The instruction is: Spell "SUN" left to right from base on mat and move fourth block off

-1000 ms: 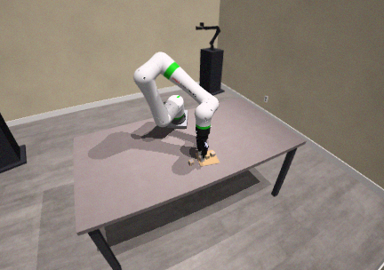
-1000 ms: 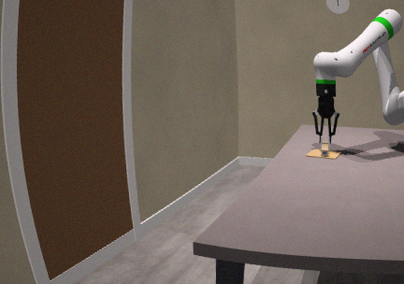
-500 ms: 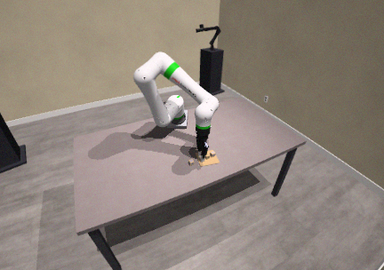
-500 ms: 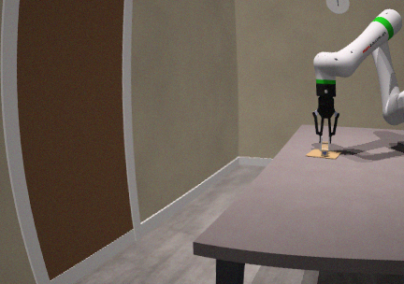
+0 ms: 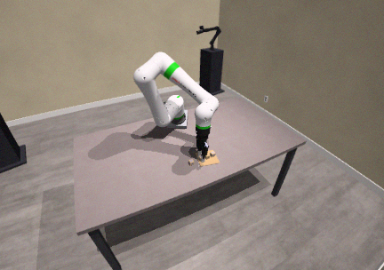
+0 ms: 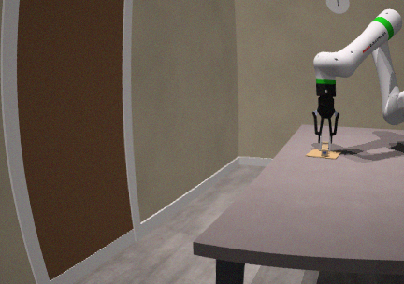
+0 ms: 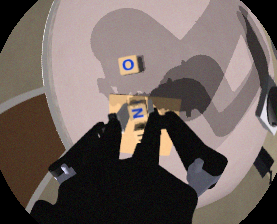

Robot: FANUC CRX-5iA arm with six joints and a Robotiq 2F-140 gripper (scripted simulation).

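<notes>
My gripper (image 5: 202,158) (image 6: 325,148) (image 7: 138,108) points down over the mat (image 5: 214,161) (image 6: 312,154) (image 7: 167,146). Its fingertips stand on either side of the N block (image 7: 137,113), with narrow gaps in the wrist view, so it looks open. The N block lies letter up on the mat, near its upper edge in that view. Another block (image 7: 139,132) sits just below it, mostly hidden by the gripper; its letter cannot be read. A block (image 5: 212,154) also shows on the mat in the top view. The O block (image 5: 191,162) (image 7: 128,65) lies letter up, fully off the mat.
The table (image 5: 133,178) (image 6: 290,205) (image 7: 79,60) carries the arm's base (image 5: 179,120) behind the mat. The arm's shadows fall across the table and part of the mat. The gripper's body hides the lower middle of the mat in the wrist view.
</notes>
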